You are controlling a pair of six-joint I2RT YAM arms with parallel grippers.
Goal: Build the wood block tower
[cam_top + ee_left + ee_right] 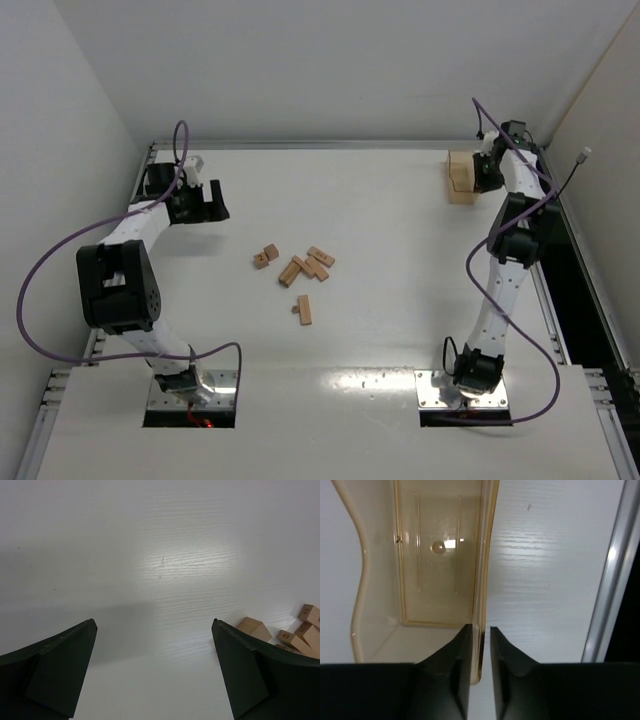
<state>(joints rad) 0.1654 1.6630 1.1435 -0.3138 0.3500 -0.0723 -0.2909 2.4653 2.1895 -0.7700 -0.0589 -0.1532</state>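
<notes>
Top external view had the wood blocks lying flat and scattered on the table. They formed a loose cluster, several of them touching, with one bar a little apart on the near side. No tower yet, nothing stacked that I could make out! The left end effector hovered with its fingers spread wide and nothing between them. The cluster sat off to its right, near but not under it. The left wrist view caught only a few numbered pieces peeking in at the edge, just beside one finger. The right end effector was up in the far corner, fingers pinched almost together on the thin wall of the translucent tray. That tray looked empty from the right wrist view, and the blocks were well apart from it, away to its left. Here was the worry, as I read it. The tray was held only by a narrow pinch on one wall, so any lift or drag could have let it twist, slip or tip. On the other side, those tiny pieces were crowded together. Wide fingers closing on one would probably have shoved its neighbours, or caught it off-centre so that it swivelled or popped free. And once stacking began, a slightly skewed release could have toppled so small a pile.
</notes>
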